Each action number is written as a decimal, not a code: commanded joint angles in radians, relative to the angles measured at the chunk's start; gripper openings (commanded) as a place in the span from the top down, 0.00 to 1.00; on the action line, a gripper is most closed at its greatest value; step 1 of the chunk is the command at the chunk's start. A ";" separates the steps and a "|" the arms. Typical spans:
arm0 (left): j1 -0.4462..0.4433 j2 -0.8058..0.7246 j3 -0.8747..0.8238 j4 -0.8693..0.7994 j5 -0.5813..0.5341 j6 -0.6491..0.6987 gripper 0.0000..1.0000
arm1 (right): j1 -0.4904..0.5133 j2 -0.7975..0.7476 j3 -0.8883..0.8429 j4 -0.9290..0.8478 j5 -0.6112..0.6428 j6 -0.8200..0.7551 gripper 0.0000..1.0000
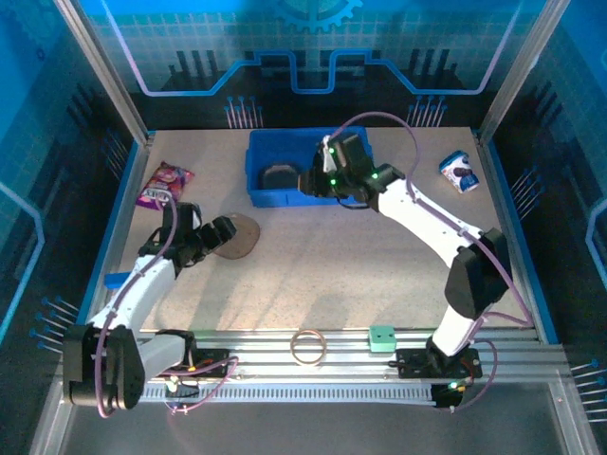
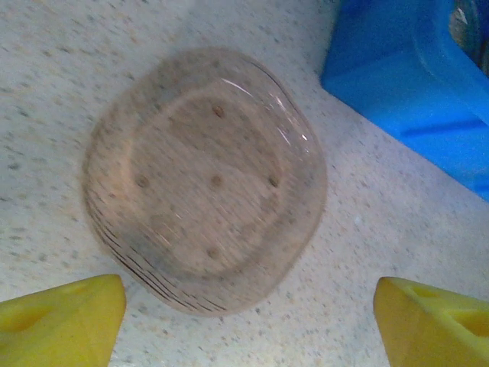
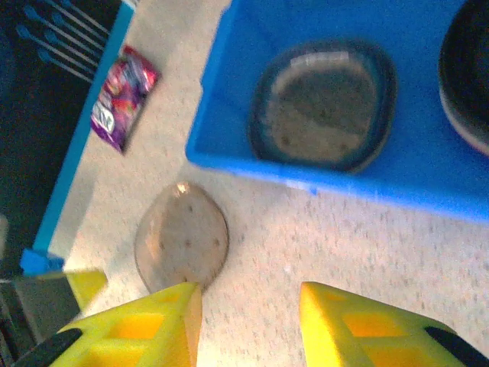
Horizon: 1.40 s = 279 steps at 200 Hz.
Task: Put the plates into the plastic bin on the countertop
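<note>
L hand (image 2: 246,306), R hand (image 3: 246,306) both apart; 1 clear plate (image 2: 206,180) out, 2 plates (image 3: 325,103) (image 3: 466,69) in bin (image 3: 221,92).

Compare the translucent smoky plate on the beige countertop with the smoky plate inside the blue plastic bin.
The countertop plate lies outside the blue plastic bin, under the left gripper; the binned plate rests inside. The countertop plate looks pale brown, the binned plate darker. Both are translucent, rounded.

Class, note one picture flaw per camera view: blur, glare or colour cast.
Top external: blue cast on the walls, soft shadows across the countertop. Left wrist: the translucent plate is smeared, glare on its rim. Right wrist: plates and bin blurred.
</note>
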 commanded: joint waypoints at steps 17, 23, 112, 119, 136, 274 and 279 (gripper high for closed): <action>0.076 0.094 0.057 -0.058 -0.057 0.026 0.20 | 0.020 -0.099 -0.187 0.063 -0.016 0.040 0.62; 0.083 0.108 0.058 -0.051 -0.051 0.025 0.21 | 0.021 -0.106 -0.206 0.064 -0.017 0.043 0.62; 0.101 0.309 0.079 0.050 -0.007 -0.012 0.58 | 0.024 -0.135 -0.282 0.070 0.004 0.048 0.64; 0.101 0.319 0.080 0.050 -0.006 -0.013 0.58 | 0.024 -0.135 -0.280 0.070 0.004 0.048 0.64; 0.101 0.328 0.083 0.054 0.000 -0.011 0.59 | 0.023 -0.132 -0.277 0.067 0.010 0.046 0.64; 0.101 0.436 0.096 0.073 0.021 0.007 1.00 | 0.018 -0.128 -0.272 0.057 0.010 0.047 0.66; 0.101 0.436 0.096 0.072 0.022 0.010 1.00 | 0.018 -0.130 -0.272 0.057 0.008 0.045 0.66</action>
